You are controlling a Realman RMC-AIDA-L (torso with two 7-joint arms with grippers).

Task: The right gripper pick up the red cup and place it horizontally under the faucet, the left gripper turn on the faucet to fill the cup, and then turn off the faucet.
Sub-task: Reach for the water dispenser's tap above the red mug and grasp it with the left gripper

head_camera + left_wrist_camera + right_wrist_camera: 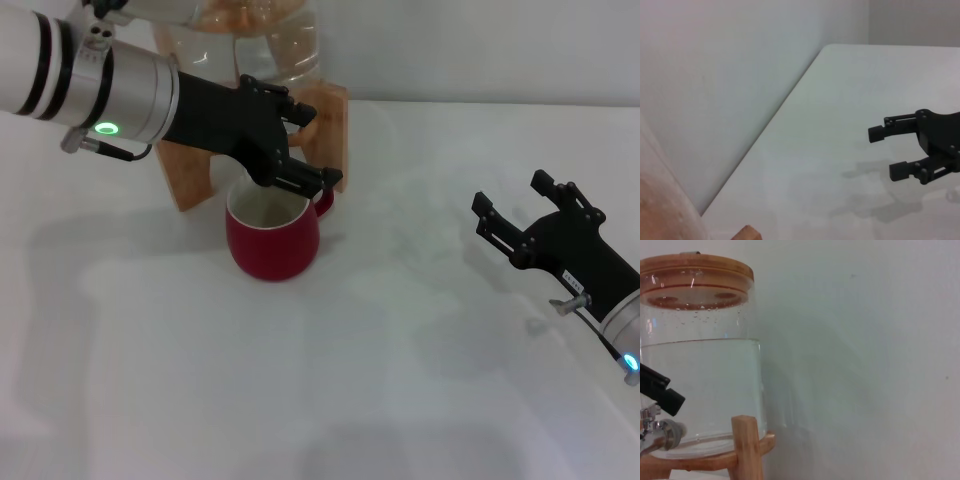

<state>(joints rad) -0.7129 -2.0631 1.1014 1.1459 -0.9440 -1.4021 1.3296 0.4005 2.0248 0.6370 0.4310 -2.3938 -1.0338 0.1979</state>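
The red cup (272, 238) stands upright on the white table, right in front of the wooden stand (188, 178) of the clear water jug (272, 45). My left gripper (305, 145) reaches over the cup's rim at the jug's front, its fingers apart, and hides the faucet in the head view. In the right wrist view the chrome faucet (662, 434) shows at the jug's base, with one black finger (660, 391) of the left gripper just above it. My right gripper (512, 208) is open and empty, well off to the right of the cup; it also shows in the left wrist view (888, 152).
The jug (705, 385) is mostly full of water and has a wooden lid (695, 277). A white wall stands right behind the table's far edge (790, 100).
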